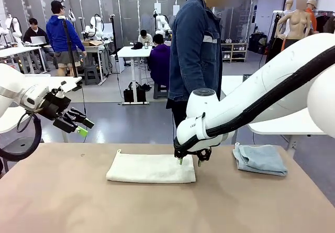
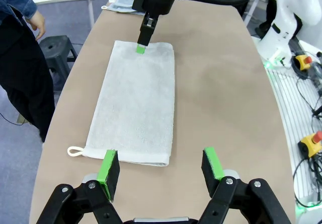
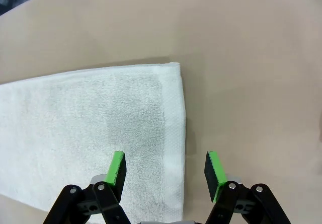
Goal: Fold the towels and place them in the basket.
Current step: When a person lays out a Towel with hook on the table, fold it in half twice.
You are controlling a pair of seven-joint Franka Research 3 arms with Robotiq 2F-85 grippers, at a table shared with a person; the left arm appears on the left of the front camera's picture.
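Note:
A cream-white towel (image 1: 151, 168) lies folded flat at the middle of the table, its corner loop (image 2: 75, 151) at the end nearest my left arm. My right gripper (image 1: 189, 161) hangs open just over the towel's right end, one pad above the cloth (image 3: 90, 128) and one past its short edge; nothing is between the fingers (image 3: 116, 167). My left gripper (image 1: 78, 124) is raised well above the table's left side, open and empty, looking down the towel (image 2: 136, 108). A pale blue-grey towel (image 1: 260, 158) lies crumpled at the far right. The basket is out of view.
A person in a dark denim jacket (image 1: 195, 50) stands at the far side of the table, one hand (image 2: 37, 22) hanging by the edge. The brown tabletop (image 1: 235, 201) is bare in front of and around the towels.

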